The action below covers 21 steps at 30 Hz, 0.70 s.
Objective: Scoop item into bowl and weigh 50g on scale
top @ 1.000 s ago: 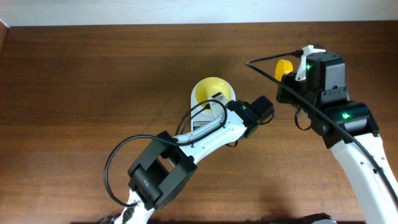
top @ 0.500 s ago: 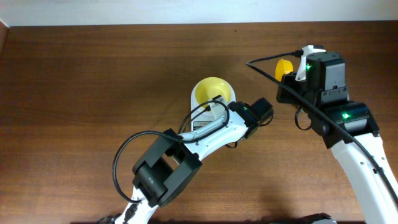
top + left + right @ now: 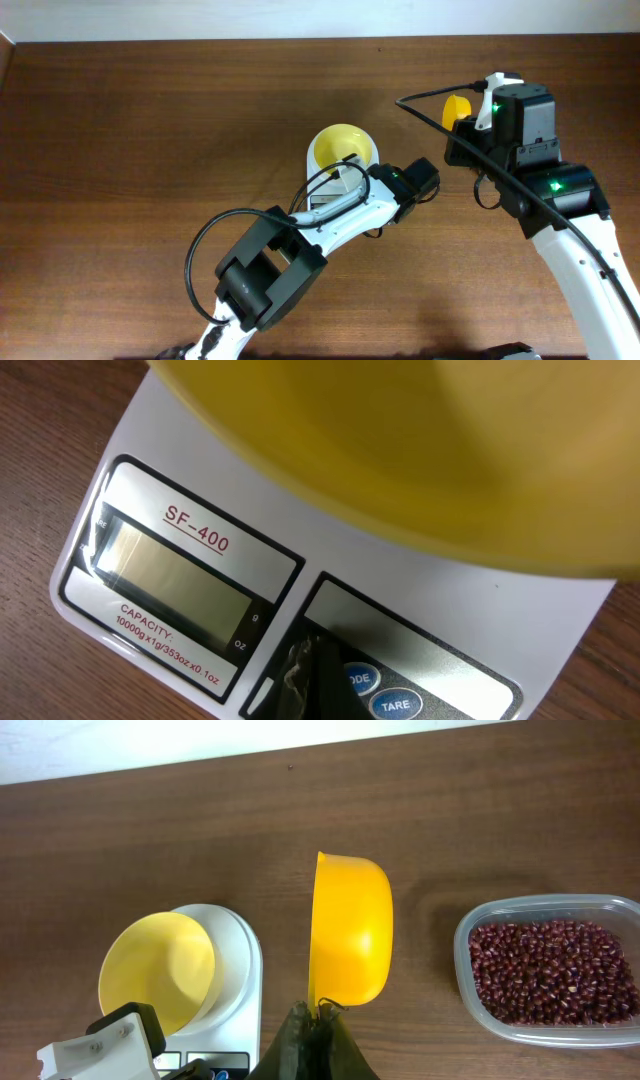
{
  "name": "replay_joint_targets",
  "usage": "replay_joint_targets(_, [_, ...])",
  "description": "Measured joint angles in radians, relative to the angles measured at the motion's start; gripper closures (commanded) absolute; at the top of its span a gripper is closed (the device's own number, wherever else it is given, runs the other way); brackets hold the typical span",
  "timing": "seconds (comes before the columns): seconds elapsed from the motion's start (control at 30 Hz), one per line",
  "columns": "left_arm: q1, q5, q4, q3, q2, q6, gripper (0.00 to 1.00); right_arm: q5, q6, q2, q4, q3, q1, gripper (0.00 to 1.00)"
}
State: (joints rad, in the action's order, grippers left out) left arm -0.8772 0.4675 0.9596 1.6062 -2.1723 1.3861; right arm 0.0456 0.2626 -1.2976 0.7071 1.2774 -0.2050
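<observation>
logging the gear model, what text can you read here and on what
"SF-400": small white rectangular digital kitchen scale, above its grey display
"CAPACITY: 10000g x1g/353oz x0.1oz": below the display
"g", "oz": display's right edge
"TARE": round blue button
"ODE", start hidden: neighbouring blue button

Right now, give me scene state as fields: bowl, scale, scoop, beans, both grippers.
bowl: empty, sitting on the scale
scale: display blank
left gripper: shut, tips at the scale's front panel beside the MODE button
right gripper: shut on the scoop's handle
scoop: empty, turned on its side, between scale and clear container
beans: in the clear container
</observation>
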Motion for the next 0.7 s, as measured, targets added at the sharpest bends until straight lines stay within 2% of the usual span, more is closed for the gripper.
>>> replay_joint_targets(0.7, [0.000,0.002,-0.004,0.000,-0.001,0.000,1.00,0.000,0.000,0.000,0.008,0.000,0.000,0.96])
